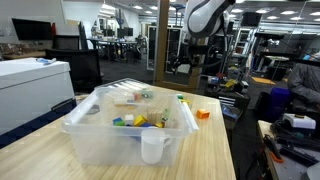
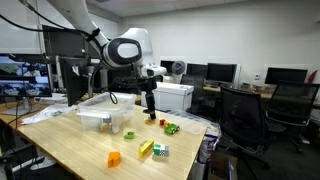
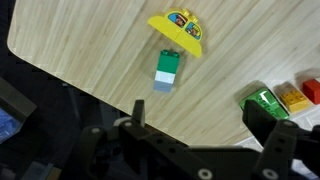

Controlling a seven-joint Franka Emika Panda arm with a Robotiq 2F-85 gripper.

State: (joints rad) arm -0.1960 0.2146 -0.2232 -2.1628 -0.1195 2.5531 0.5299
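Note:
My gripper [image 3: 200,115] is open and empty, hovering above the wooden table [image 3: 90,50]. In the wrist view a yellow cap-shaped toy [image 3: 179,28] beside a green, white and blue block [image 3: 166,72] lies ahead of the fingers. A green block [image 3: 262,101] with orange and red blocks [image 3: 293,97] beside it lies by one finger. In an exterior view the gripper [image 2: 150,114] hangs just past the clear plastic bin [image 2: 105,119], near the yellow toy [image 2: 163,122] and the green block [image 2: 171,128].
The clear bin [image 1: 90,135] holds several toy pieces, and a white cup [image 1: 152,146] stands by its front wall. An orange piece [image 1: 203,113] lies beyond it. Loose blocks [image 2: 114,158] [image 2: 152,150] lie near the table's front edge. Office chairs [image 2: 243,112] and desks surround the table.

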